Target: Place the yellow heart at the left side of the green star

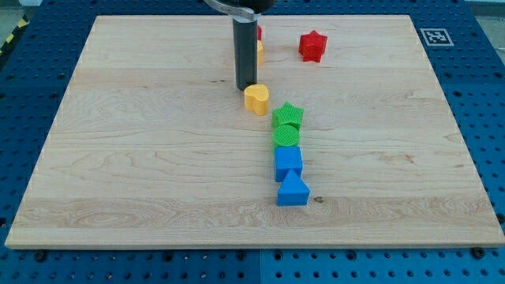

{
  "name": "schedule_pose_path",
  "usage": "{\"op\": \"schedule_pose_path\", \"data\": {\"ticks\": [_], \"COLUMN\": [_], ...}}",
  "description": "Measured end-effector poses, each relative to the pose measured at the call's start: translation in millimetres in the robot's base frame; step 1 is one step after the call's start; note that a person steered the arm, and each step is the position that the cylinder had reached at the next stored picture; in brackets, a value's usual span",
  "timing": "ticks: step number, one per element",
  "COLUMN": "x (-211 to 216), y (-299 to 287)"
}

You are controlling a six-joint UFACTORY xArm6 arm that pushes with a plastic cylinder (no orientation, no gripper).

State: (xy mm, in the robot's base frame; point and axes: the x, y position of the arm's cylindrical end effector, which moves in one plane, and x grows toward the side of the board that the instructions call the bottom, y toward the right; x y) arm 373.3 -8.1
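my tip [246, 87], the lower end of the straight dark rod, sits on the pale wooden worktop [142, 150], touching or just short of the upper-left edge of the small yellow plastic heart [256, 99]; the rod hides that rim, so i cannot tell which. there is no hand on this arm, only the rod, so nothing stands apart, together or clamped. the yellow heart lies just up and to the view's left of the green plastic star [288, 115], close but seemingly not touching. below the green star, in a tight column, come a green round ribbed block [287, 135], a blue cube-like block [288, 162] and a blue triangular block [293, 191]. behind the rod a yellow block [259, 52] and a sliver of a red block [259, 33] peek out, shapes unclear, and a red star [312, 46] stands well apart toward the view's top right. by my judgement the heart is nearly placed but a little too high: it wants a short nudge toward the view's bottom so it lies level with the star on its right. pushing from the present contact would drive it down-right into the star and disturb the column, so i would shift my tip to the heart's top edge, centred, and push slowly straight down, stopping as soon as it is level.
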Motion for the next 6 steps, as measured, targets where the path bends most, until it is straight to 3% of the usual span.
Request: {"op": "schedule_pose_path", "data": {"ticks": [4, 5, 6], "x": [41.3, 39.1, 3.8], "y": [-6.2, -6.2, -6.2]}}
